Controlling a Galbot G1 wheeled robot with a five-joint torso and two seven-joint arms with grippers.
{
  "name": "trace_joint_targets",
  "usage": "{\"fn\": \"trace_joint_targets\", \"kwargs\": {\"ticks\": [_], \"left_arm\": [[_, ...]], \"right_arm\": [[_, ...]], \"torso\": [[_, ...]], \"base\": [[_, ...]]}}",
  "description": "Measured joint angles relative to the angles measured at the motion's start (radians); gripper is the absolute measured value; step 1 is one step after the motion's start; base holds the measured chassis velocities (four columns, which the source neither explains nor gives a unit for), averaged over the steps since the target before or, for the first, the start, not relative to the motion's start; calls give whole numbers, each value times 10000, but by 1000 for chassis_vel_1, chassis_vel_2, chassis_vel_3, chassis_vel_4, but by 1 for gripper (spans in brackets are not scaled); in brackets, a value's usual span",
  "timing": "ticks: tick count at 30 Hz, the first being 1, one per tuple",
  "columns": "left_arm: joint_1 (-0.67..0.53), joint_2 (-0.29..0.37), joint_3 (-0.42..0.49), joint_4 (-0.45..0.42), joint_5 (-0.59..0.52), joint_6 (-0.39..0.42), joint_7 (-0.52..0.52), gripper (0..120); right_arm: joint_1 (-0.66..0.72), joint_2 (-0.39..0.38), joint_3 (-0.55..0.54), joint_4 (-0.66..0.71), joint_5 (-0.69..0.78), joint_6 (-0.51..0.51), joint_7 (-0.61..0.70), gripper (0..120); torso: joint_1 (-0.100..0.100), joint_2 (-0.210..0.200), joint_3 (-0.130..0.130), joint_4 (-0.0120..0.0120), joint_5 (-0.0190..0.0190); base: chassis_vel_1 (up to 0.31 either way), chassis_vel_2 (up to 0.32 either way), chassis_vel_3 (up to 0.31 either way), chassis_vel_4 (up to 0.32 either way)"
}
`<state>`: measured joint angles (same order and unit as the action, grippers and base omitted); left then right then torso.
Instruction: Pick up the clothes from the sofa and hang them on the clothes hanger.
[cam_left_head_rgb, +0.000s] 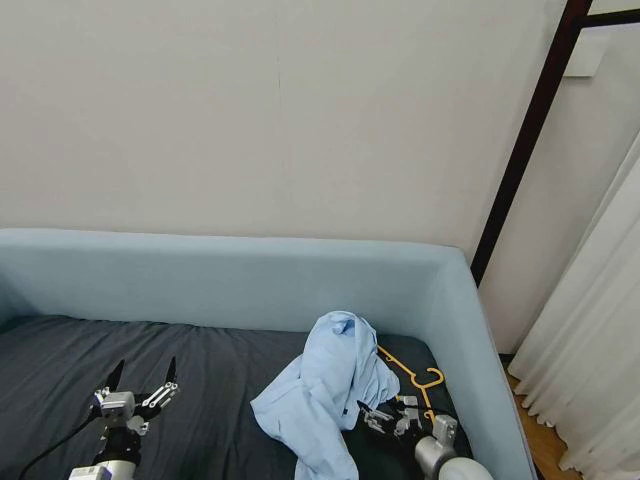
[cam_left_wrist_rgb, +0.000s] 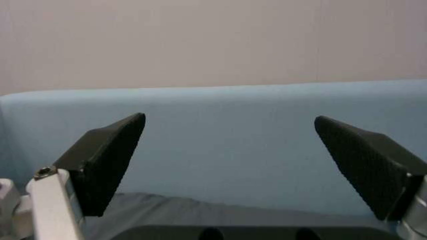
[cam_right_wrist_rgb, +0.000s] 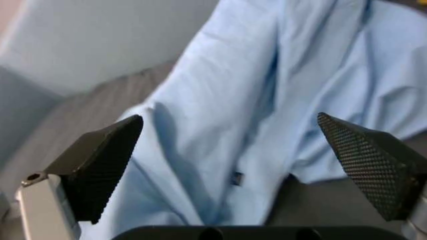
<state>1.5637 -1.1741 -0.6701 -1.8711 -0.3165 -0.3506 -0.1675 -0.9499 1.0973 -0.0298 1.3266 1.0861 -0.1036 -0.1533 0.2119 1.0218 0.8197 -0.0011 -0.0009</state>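
Note:
A light blue shirt (cam_left_head_rgb: 325, 395) lies crumpled on the dark seat of the sofa (cam_left_head_rgb: 230, 280), toward its right end. An orange clothes hanger (cam_left_head_rgb: 415, 382) lies just right of it, partly under the cloth. My right gripper (cam_left_head_rgb: 385, 416) is open, low beside the shirt's right edge and pointing at it; the right wrist view has the shirt (cam_right_wrist_rgb: 267, 115) close in front, between the spread fingers (cam_right_wrist_rgb: 100, 165). My left gripper (cam_left_head_rgb: 140, 390) stands open above the seat at the left, facing the sofa's pale blue backrest (cam_left_wrist_rgb: 227, 145), with nothing between its fingers.
The sofa's right armrest (cam_left_head_rgb: 470, 340) rises close to the hanger. Beyond it are a dark vertical post (cam_left_head_rgb: 520, 150) and white curtains (cam_left_head_rgb: 590, 370). A plain wall (cam_left_head_rgb: 270, 110) stands behind the backrest. Bare dark seat (cam_left_head_rgb: 210, 390) stretches between the left gripper and the shirt.

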Motion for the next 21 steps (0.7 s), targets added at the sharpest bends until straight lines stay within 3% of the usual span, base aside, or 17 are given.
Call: {"fn": "trace_joint_targets", "kwargs": {"ticks": [5,13,21], "left_arm": [[-27,-82,-16,7,74,-5,-29,100],[-186,-147,6,149,110,-7,-91,100],[-308,-178,68,238,138,-7,-105,100]], "right_arm": [[182,606,372,-712,-21,-500,-754,100],[194,1334,889,-1201,-224,-2151,701,100],[212,1779,1041,-1470,-179,-2457,1018,100]], "torso": [[0,0,0,-2,1],[0,-1,0,-1,3],[0,0,-1,-2,2]], "base": [[0,0,0,0],[0,0,0,0],[0,0,0,0]]}}
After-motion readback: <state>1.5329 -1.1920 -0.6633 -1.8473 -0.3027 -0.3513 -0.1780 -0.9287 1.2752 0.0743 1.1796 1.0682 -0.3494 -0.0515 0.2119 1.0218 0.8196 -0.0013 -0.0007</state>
